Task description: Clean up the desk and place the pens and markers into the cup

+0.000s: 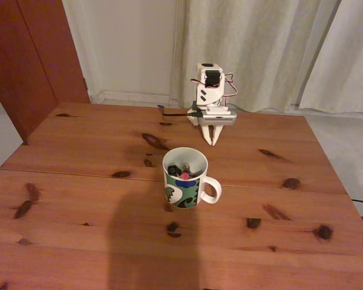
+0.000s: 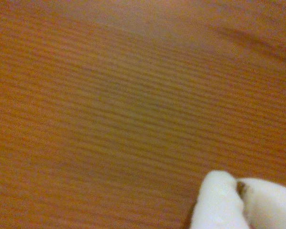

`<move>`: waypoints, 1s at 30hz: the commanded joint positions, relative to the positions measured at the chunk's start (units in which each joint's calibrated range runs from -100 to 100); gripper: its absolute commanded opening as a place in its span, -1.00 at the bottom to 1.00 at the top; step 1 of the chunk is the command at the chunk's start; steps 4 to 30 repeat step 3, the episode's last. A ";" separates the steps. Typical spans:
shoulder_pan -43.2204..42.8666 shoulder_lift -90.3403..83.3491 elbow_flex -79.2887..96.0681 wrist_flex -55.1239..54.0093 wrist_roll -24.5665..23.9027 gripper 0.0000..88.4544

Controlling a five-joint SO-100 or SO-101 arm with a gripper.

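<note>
Desk [image 1: 78, 181] fills the room's foreground, knotted reddish pine, pale curtains [image 1: 254, 48] behind. Cup [image 1: 184, 181] stands mid-table, pens [image 1: 184, 170] apparently inside. Gripper [image 1: 213, 142] hangs behind it, fingertips pressed together, empty.

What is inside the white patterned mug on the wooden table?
The white ceramic mug holds dark pen ends and one red tip. Its wall covers their lower parts, so their number is unclear.

The arm [image 1: 209, 96] is built of white plastic parts, with a black servo block set near its top and thin red wires looping out at its side. A black cable trails from the silver block above its claw. Its claw [image 1: 213, 142] has two white, tapering, pointed fingers [image 2: 219, 202].
</note>
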 commanded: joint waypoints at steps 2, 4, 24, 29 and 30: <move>-0.33 0.49 0.66 0.93 0.31 -0.98; -0.33 0.49 0.66 0.93 0.31 -0.98; -0.33 0.49 0.66 0.93 0.31 -0.98; -0.33 0.49 0.66 0.93 0.31 -0.98; -0.33 0.49 0.66 0.93 0.31 -0.98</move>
